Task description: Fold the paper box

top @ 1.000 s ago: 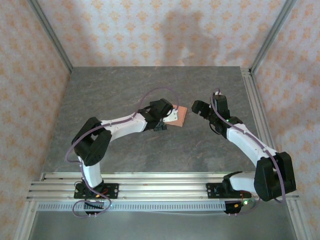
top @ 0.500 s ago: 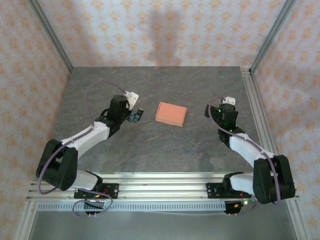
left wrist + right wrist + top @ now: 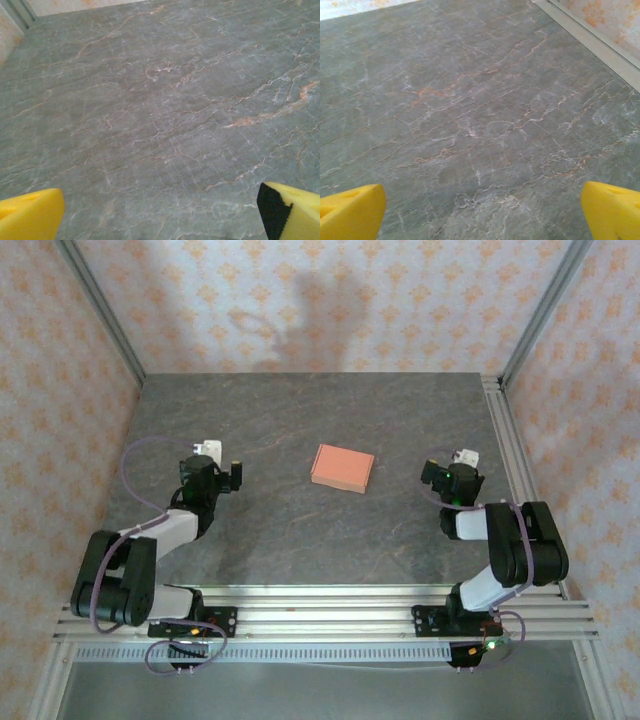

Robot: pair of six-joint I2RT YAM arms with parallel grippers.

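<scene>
Mid-table, paper box (image 3: 342, 468) lies closed on grey table (image 3: 300, 535); left tool (image 3: 233, 476), right tool (image 3: 431, 471) released, flanking, well apart.

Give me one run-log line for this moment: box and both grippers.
paper box: folded, lying on table | left gripper: open, empty, clear of box | right gripper: open, empty, clear of box

A: Entry one, obstacles on the table (image 3: 300, 530)?
B: One item: the paper box (image 3: 342, 468), lying flat near the middle, well apart from both arms
A: Entry two, passage?
B: Bare grey surface on all four sides of it. The left gripper (image 3: 232, 475) and right gripper (image 3: 430, 473), jaws wide, each face open tabletop
A: Entry three, limits?
B: Papered walls (image 3: 350, 310) left, back and right; aluminium rail (image 3: 505, 440) along the right edge
</scene>
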